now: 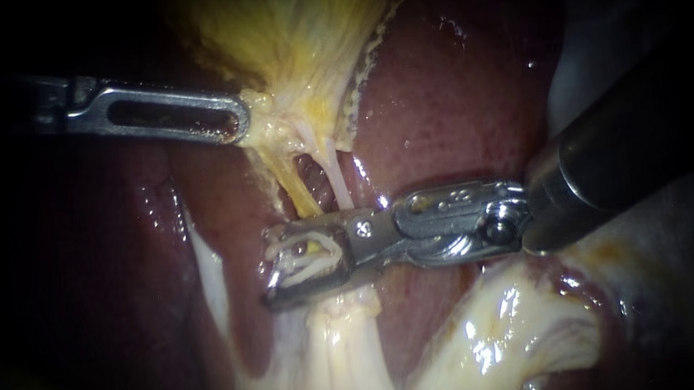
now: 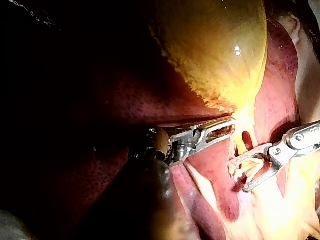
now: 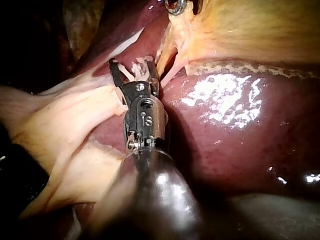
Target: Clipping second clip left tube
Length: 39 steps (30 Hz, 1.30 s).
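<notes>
1. Below the gallbladder [image 1: 302, 41], two thin strands run down side by side toward pale tissue [image 1: 343, 352]. The yellowish left tube [image 1: 295, 192] is the one to clip, and the whiter right tube [image 1: 337, 179] lies just beside it.
2. My right instrument [image 1: 272, 267] comes across from the right with its jaws standing apart and a clear gap between them. The pale arms of an open clip lie in that gap. The yellow of the left tube shows inside it, but so do the clip's arms. I judge the first check is whether the jaws straddle the left tube alone.
3. I cannot make out a clip on the tube. A second clip should sit near any first one but apart from it, and square across the tube.
4. My left instrument [image 1: 238, 122] has its jaws closed on the lower edge of the gallbladder and holds it up, so the tubes are drawn taut. That tension is probably what separates the tubes, so it wants a steady hold while the right jaws close.
5. In the right wrist view the tips of the open jaws seem to reach past the strands. That is what I want, with the tube's whole width inside before closing.
6. The liver [image 1: 439, 105] lies close behind the jaws. The likely faults are a tip digging into it or the right tube being caught as well, so closing slowly is wise.
</notes>
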Each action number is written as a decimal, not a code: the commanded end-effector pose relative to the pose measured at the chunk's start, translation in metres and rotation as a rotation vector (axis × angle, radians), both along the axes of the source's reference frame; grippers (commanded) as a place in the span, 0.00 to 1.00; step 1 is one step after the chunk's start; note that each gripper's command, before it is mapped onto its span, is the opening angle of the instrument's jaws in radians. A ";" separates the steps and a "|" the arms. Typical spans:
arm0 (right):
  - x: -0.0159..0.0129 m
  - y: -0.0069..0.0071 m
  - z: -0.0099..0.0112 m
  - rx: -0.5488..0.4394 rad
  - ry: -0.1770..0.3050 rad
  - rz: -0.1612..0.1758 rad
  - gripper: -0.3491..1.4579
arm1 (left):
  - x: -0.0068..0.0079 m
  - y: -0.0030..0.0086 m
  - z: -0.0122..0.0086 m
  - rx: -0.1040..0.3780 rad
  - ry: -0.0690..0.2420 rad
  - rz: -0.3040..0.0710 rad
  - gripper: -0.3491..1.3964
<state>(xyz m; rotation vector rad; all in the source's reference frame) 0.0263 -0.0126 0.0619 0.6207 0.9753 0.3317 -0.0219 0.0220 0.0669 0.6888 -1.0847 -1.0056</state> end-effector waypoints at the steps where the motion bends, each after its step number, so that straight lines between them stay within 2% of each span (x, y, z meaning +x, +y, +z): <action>1: 0.0000 0.0000 -0.0002 0.001 0.000 0.000 0.44 | 0.0000 0.0000 0.0000 0.000 0.000 0.000 0.00; 6: -0.0001 0.0002 -0.0019 0.011 0.024 0.009 0.44 | 0.0002 -0.0001 0.0000 0.000 -0.001 0.001 0.00; 11: -0.0006 0.0009 -0.0049 0.030 0.056 0.023 0.44 | 0.0004 -0.0001 -0.0001 0.000 -0.001 0.002 0.00; 15: -0.0017 0.0015 -0.0073 0.050 0.071 0.028 0.44 | 0.0004 -0.0001 0.0000 0.000 -0.002 0.003 0.00; 20: -0.0037 0.0018 -0.0088 0.050 0.077 0.023 0.44 | 0.0005 -0.0001 0.0000 0.000 -0.002 0.003 0.00; 30: -0.0052 0.0026 -0.0077 0.048 0.075 0.026 0.44 | 0.0006 -0.0001 0.0000 0.000 -0.002 0.004 0.00; 39: -0.0050 0.0028 -0.0048 0.037 0.074 0.025 0.44 | 0.0005 -0.0001 0.0000 0.000 -0.002 0.003 0.00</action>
